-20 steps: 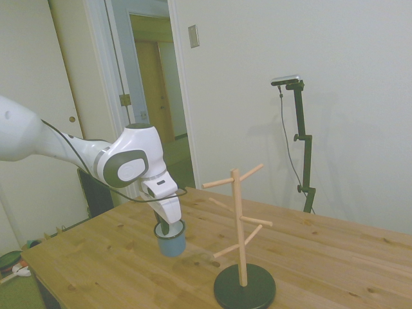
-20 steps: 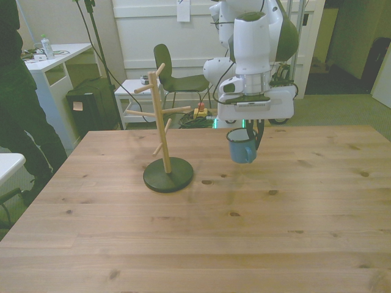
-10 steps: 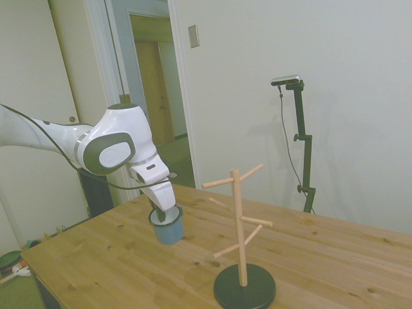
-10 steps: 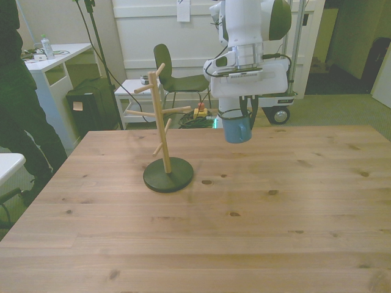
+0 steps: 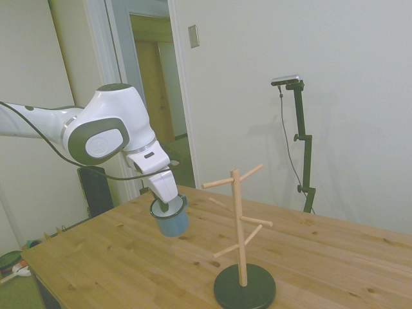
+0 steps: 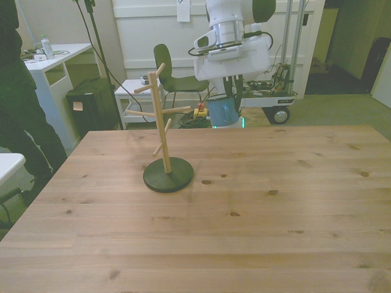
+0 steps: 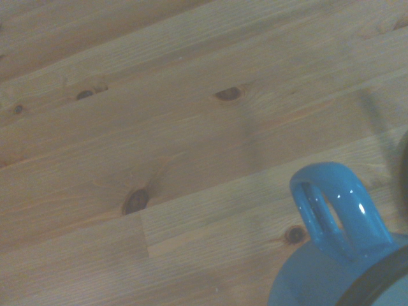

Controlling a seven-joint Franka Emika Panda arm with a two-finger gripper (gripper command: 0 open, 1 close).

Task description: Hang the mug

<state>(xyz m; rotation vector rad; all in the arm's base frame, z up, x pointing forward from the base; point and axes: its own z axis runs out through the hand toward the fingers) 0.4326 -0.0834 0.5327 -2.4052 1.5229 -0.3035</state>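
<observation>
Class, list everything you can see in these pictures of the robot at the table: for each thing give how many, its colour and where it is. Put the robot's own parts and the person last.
Mug: one, light blue with a dark rim, held in the air above the table, its loop handle clear in the wrist view.
Wooden peg stand: one, pale wood on a dark round base, on the table toward the front view's left, no mug on it.
Table: one, knotty light wood.
Chair: one, olive green, on the floor behind the table.
White desk: one, at the front view's left, a bottle on it.
Gripper: one, white, shut on the mug's rim.
Person: one, dark clothes, at the front view's left edge.
</observation>
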